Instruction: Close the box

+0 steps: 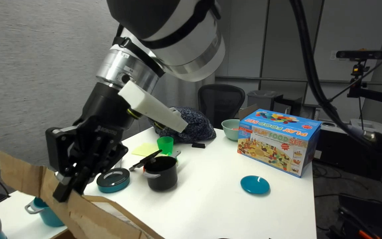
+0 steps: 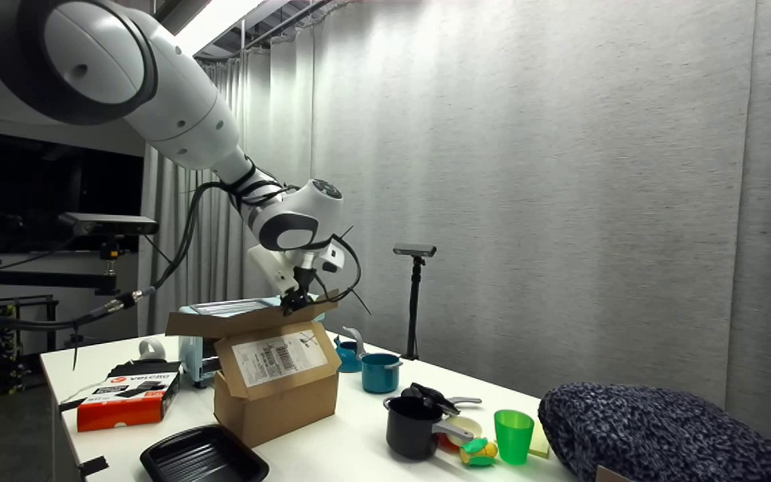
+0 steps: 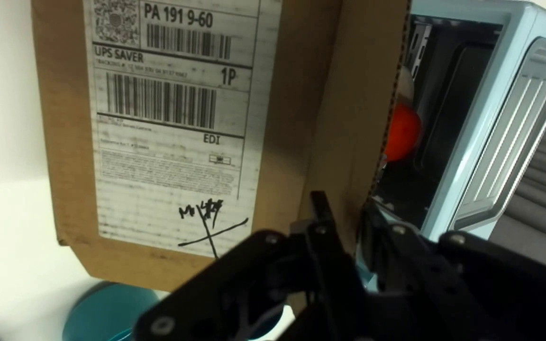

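Box (image 2: 292, 410) sits on the desk (image 1: 211, 199), brown card, top flaps raised and not folded down. Pincer (image 3: 345, 206) is narrow, one raised flap (image 2: 225, 326) pinched near its edge; wrist view has a finger on either face of the card. White arm (image 2: 195, 130) reaches down to it in both exterior views. Adjoining that flap, a slanted panel carries a white label (image 3: 173, 118) with barcodes and a black handwritten cross. Light-blue oven (image 2: 191, 351) stands behind the box in an exterior view. Past the flap's edge, wrist view gives a red round thing (image 3: 403, 132) against the oven's dark interior; cannot tell whether it lies inside. Near the box: black tray (image 2: 203, 455), Velcro carton (image 2: 128, 402), and to its far side kettle (image 2: 348, 355) and teal pot (image 2: 380, 373). Black pot (image 2: 409, 428) is a little apart from the box; green cup (image 1: 165, 145) near that pot, dark speckled cloth (image 1: 192, 124) beyond. Well apart from the box, in an exterior view: blue plate (image 1: 255, 185), printed toy box (image 1: 270, 142), green bowl (image 1: 230, 130) just beside the toy box.
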`<state>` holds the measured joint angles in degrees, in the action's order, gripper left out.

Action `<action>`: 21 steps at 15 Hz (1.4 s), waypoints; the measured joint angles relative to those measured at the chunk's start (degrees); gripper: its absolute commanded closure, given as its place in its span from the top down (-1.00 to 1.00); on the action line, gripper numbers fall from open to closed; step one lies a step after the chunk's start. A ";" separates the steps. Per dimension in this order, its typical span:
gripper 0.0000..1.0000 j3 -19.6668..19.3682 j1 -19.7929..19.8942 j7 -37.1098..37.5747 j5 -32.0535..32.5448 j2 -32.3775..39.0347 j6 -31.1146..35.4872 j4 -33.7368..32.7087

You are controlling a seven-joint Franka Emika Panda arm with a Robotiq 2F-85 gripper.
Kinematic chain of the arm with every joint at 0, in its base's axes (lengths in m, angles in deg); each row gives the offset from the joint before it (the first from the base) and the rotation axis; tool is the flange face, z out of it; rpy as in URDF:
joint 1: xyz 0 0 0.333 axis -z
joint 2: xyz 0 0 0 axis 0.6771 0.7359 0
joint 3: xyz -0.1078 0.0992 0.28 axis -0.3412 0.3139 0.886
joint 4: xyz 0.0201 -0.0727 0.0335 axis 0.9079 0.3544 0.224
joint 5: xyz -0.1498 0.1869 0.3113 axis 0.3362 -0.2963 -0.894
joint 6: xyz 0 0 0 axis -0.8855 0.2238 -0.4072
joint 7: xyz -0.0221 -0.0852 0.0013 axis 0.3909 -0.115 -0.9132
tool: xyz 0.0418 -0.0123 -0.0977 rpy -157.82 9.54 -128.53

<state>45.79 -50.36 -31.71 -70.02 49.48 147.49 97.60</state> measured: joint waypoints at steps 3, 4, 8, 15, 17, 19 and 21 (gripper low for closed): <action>0.48 -0.09 0.04 -0.94 0.00 0.04 0.78 -0.05; 0.62 -0.16 0.05 -1.37 0.07 0.03 0.82 -0.10; 1.00 -0.67 0.13 -3.17 2.41 -0.23 0.78 -0.97; 1.00 -0.86 0.96 -5.12 3.41 -0.32 0.82 -7.54; 1.00 -1.43 0.96 -5.03 6.52 -0.38 -2.03 -9.38; 1.00 -2.94 0.99 -4.86 11.31 -0.73 -8.50 -11.10; 1.00 -4.58 1.38 -4.91 14.70 -1.49 -15.52 -12.85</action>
<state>41.21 -48.97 -36.62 -55.31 47.99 131.97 84.74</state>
